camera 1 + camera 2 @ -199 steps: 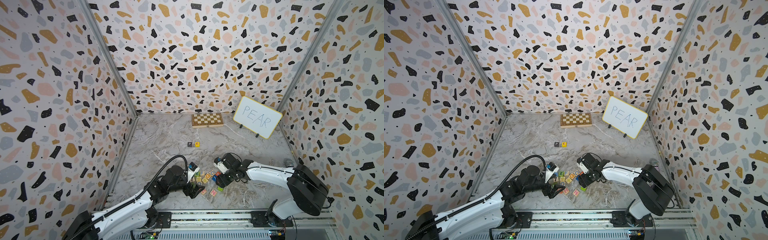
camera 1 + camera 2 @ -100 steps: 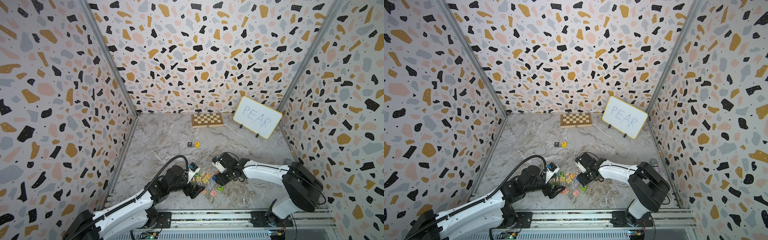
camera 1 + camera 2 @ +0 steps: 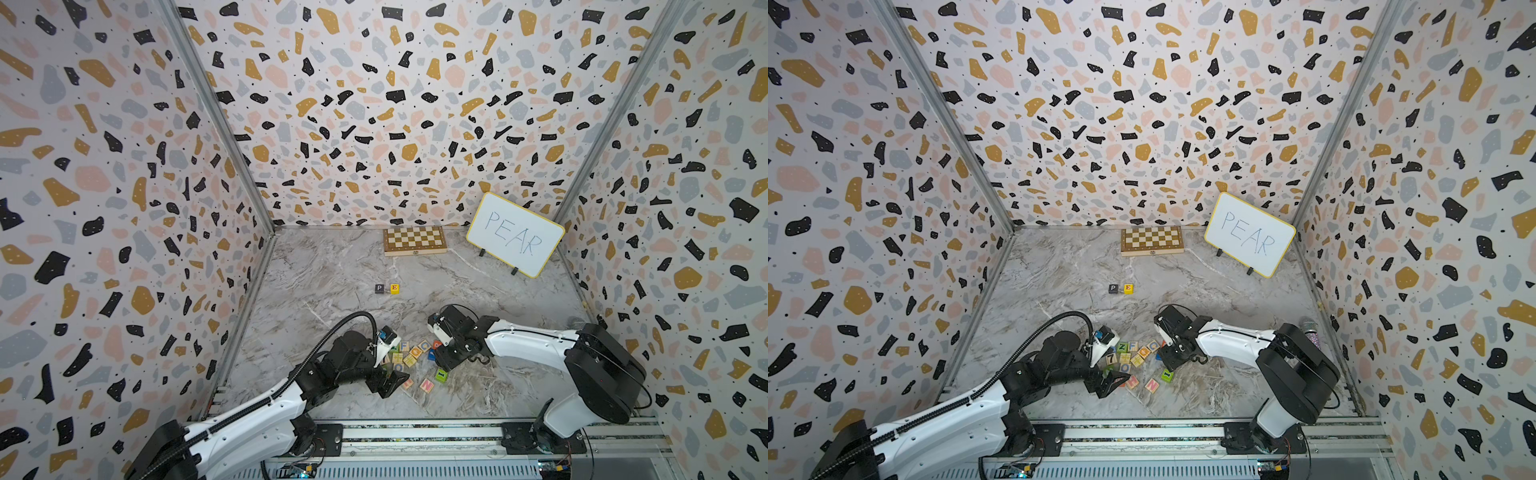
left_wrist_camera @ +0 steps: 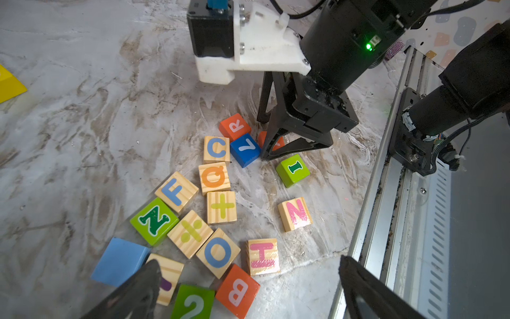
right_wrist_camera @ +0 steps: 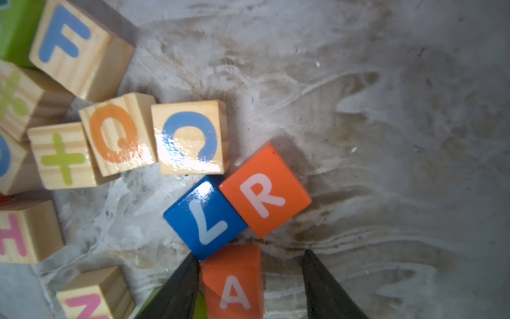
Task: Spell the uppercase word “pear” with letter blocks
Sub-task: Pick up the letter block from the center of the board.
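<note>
Letter block A, orange-red with a white letter, lies on the right arm's side of a pile of seventeen cubes just beyond the rail. The pile holds nine bare-wood cubes, three green, three orange-red and two blue.

Nearest the rail, the left gripper hangs over the pile's near edge. Its two fingers are spread wide and hold nothing. Below it lie the orange-red B cube, the green 2 cube and the pink H cube.

A little farther in, the right gripper reaches down around block A with its two fingers apart. One finger touches a side of the cube and the other leaves a gap of bare tabletop, so the cube is straddled, not clamped. The blue 7 cube touches block A's far corner. Block R, orange-red with a white letter, sits against the 7 cube on its far side.

Well beyond the pile, two cubes stand side by side on the marble tabletop: the black block P and the yellow block E, with a sliver of space between them.

At the back wall lie one folded chessboard and one yellow-framed whiteboard reading PEAR.
</note>
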